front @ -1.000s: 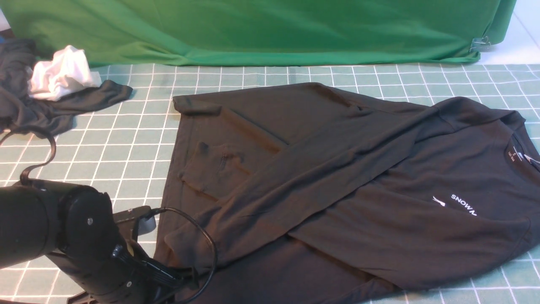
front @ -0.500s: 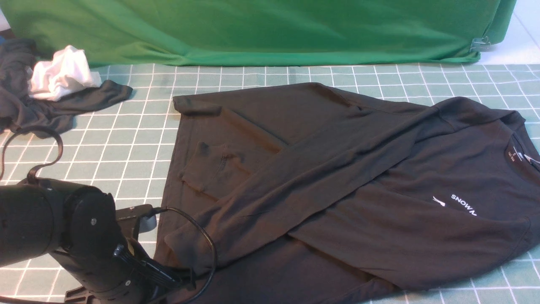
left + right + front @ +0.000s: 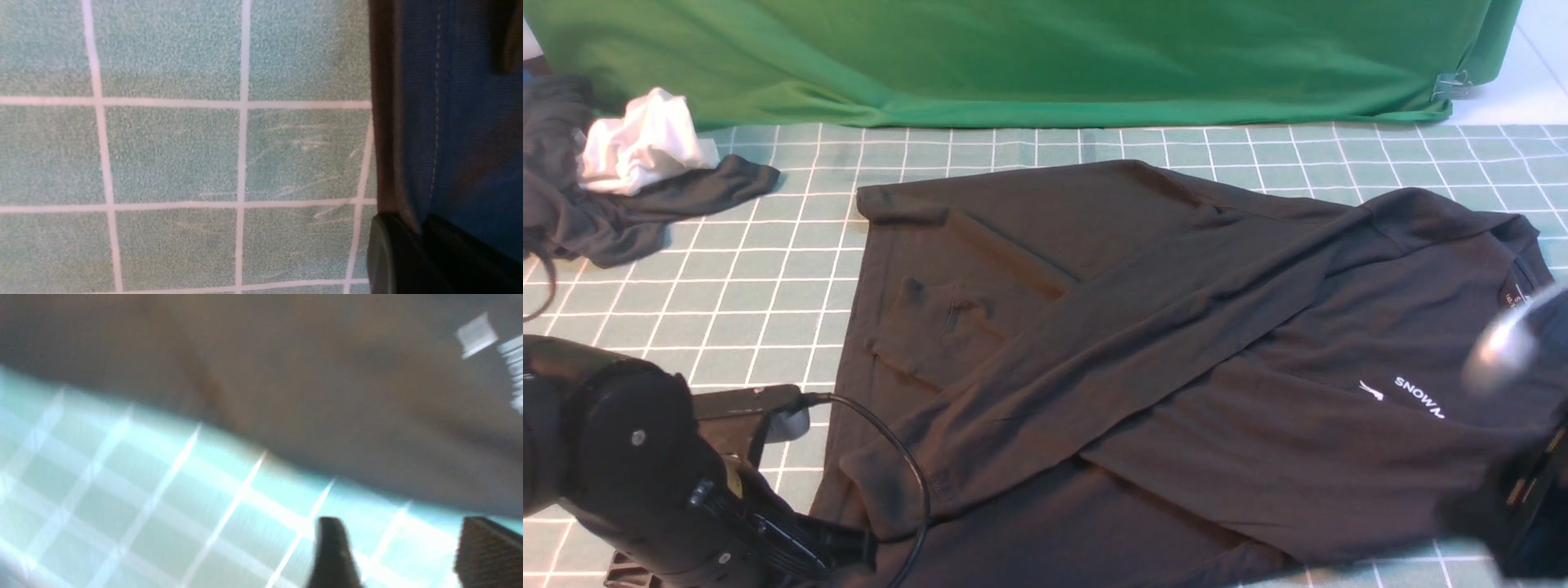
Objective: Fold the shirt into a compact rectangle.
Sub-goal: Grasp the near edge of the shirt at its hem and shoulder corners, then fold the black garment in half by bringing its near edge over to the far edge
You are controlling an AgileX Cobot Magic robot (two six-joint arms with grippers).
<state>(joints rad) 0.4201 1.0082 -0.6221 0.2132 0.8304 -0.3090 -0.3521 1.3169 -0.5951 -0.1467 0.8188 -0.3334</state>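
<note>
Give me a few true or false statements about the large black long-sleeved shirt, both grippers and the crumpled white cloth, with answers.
1. The large black long-sleeved cotton shirt lies on the green gridded mat. True.
2. The left gripper is open above bare mat. False: it is shut on the shirt's hem.
3. The right gripper has its jaws apart and holds nothing. True.
4. The crumpled white cloth lies on the shirt's chest. False: it rests on the dark grey garment at the far left.
</note>
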